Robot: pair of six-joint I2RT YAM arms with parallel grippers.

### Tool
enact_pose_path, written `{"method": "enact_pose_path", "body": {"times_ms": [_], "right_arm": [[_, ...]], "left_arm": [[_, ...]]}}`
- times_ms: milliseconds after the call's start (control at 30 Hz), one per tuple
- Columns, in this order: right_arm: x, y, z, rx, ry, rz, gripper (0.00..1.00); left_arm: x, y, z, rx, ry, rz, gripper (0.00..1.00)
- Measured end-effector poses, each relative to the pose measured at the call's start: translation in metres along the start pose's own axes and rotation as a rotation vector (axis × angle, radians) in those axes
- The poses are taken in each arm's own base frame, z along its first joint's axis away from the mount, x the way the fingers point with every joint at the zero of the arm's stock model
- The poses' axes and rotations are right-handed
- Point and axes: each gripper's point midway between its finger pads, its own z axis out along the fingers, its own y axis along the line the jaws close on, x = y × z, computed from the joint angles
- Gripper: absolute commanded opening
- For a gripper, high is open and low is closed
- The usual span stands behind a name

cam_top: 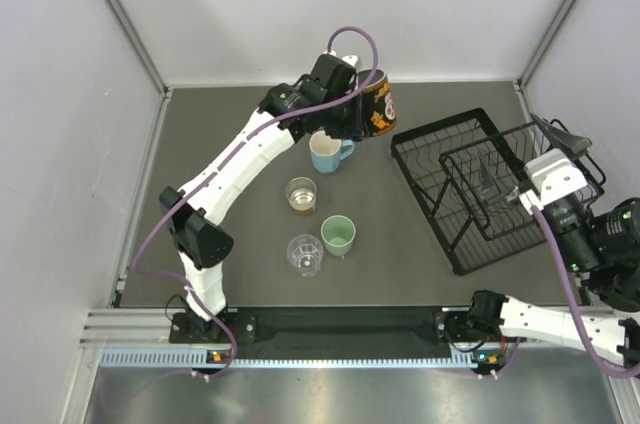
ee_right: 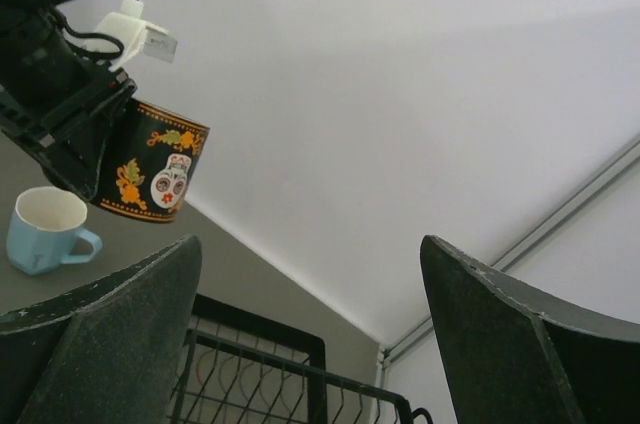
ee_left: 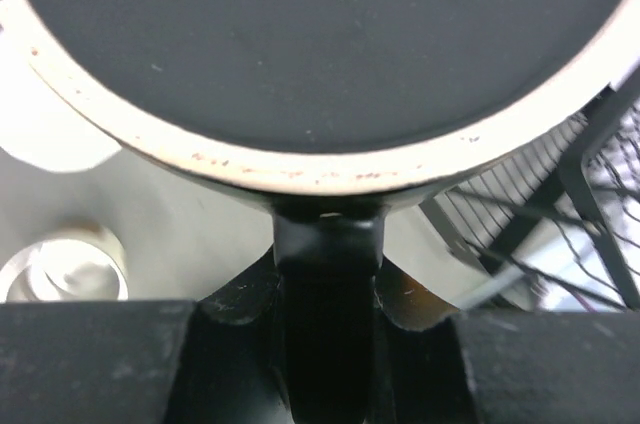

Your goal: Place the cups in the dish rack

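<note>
The left hand (cam_top: 356, 106) is clamped on the dark glazed mug with orange flowers and a white skull (cam_top: 380, 104). It holds the mug clear of the grey bench (cam_top: 230, 144), out at the far end of the arm's reach. In the left wrist view the mug's dark base with its cream ring fills the top of the frame, and the mug's black handle is pinched between the two fingers below that ring. The mug hangs tilted, patterned side up towards the overhead camera. Its mouth is not visible in any view.

The large black wire dish rack (cam_top: 440, 169) lies to the robot's right of the mug and a little nearer the arm bases. Its closest corner is just beside and below the mug. The rack sits skewed on the bench, its long axis running from that corner diagonally towards the near right. I judge that the coming move is a short carry rightwards and down, and that the mug must be turned to suit the tines.

The right hand (ee_right: 310, 244) hangs over the rack's raised basket section with its fingers wide apart and nothing between them.

The light blue handled mug (cam_top: 328, 154), the amber-tinted clear glass (cam_top: 301, 195), the mint green tumbler (cam_top: 338, 235) and the clear ribbed cup (cam_top: 305, 254) stand on the bench left of the rack, nearer the left arm.
</note>
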Motion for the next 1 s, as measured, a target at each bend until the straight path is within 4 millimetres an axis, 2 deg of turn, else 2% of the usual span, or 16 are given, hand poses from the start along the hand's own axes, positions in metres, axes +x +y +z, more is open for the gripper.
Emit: {"method": "enact_pose_path", "body": {"times_ms": [133,233,367,500,567,800,1000], "right_arm": [[-0.003,-0.007,0.001,0.022,0.011,0.036,0.9],[-0.009,-0.017,0.0,0.046,0.014,0.063,0.9],[-0.016,-0.031,-0.003,0.078,0.007,0.105,0.89],[-0.02,-0.043,-0.007,0.102,0.0,0.143,0.89],[-0.021,-0.046,-0.009,0.11,0.001,0.15,0.89],[-0.017,-0.044,-0.009,0.103,0.015,0.148,0.88],[-0.017,-0.043,-0.009,0.102,0.014,0.16,0.86]], "left_arm": [[-0.011,-0.002,0.019,-0.015,-0.071,0.095,0.0],[-0.01,-0.012,0.042,-0.01,-0.096,0.178,0.0],[0.007,-0.021,0.078,0.025,-0.085,0.279,0.0],[0.028,-0.022,0.108,0.056,-0.046,0.36,0.0],[0.033,-0.023,0.122,0.078,-0.04,0.387,0.0],[0.038,-0.03,0.164,0.141,-0.071,0.452,0.0],[0.051,-0.036,0.197,0.19,-0.081,0.5,0.0]]}}
